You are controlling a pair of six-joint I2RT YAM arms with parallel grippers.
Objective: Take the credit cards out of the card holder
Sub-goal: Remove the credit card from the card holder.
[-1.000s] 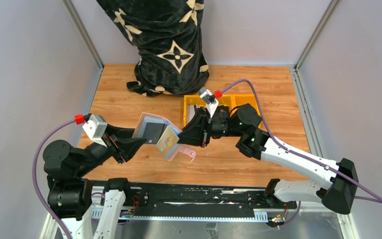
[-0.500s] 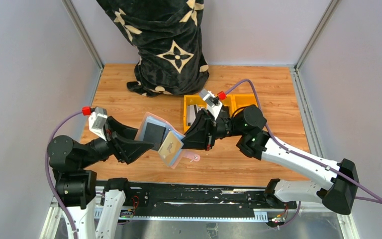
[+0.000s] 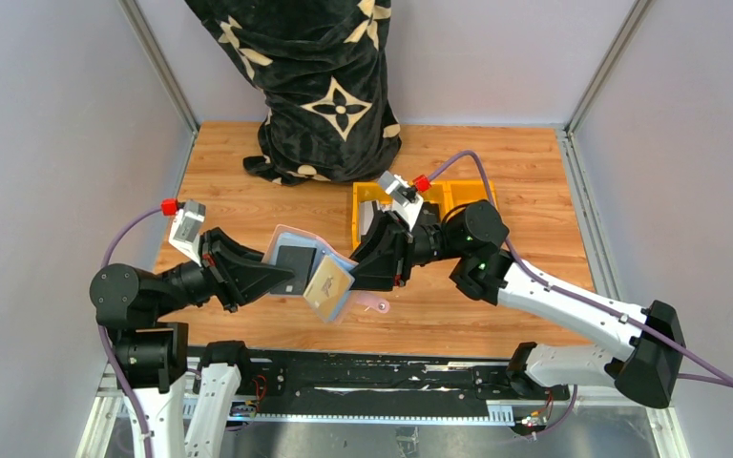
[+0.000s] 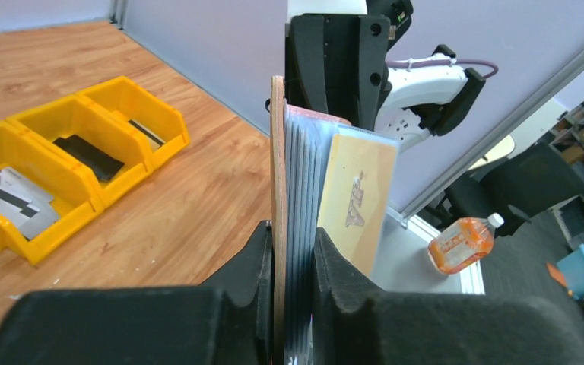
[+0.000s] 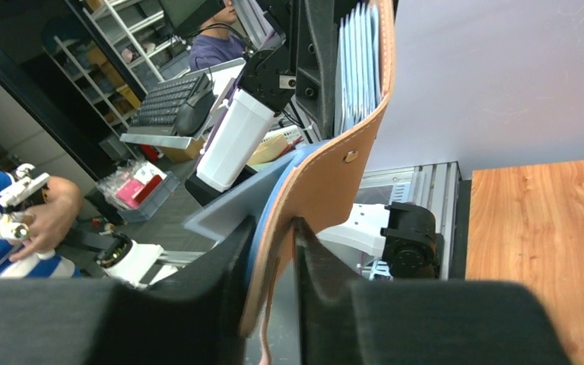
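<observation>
The brown card holder (image 3: 317, 250) hangs open in the air between both arms. My left gripper (image 3: 282, 277) is shut on one brown face (image 4: 277, 152) together with a stack of clear bluish card sleeves. A gold-tan card (image 3: 327, 283) stands out from the stack (image 4: 357, 198). My right gripper (image 3: 355, 270) clamps the holder's other brown flap (image 5: 327, 175), a blue sleeve edge (image 5: 262, 228) pressed against its left finger. A pink strap (image 3: 374, 303) sticks out below the holder, over the table.
A yellow three-compartment bin (image 3: 458, 194) stands behind the right arm and holds dark and white flat items (image 4: 15, 199). A black patterned cloth (image 3: 315, 76) hangs at the back of the wooden table (image 3: 534, 181). Grey walls enclose both sides.
My left gripper moved a little toward the right and closed on the stack. The right jaws eased slightly but still pinch the flap. The holder shifted a little right.
</observation>
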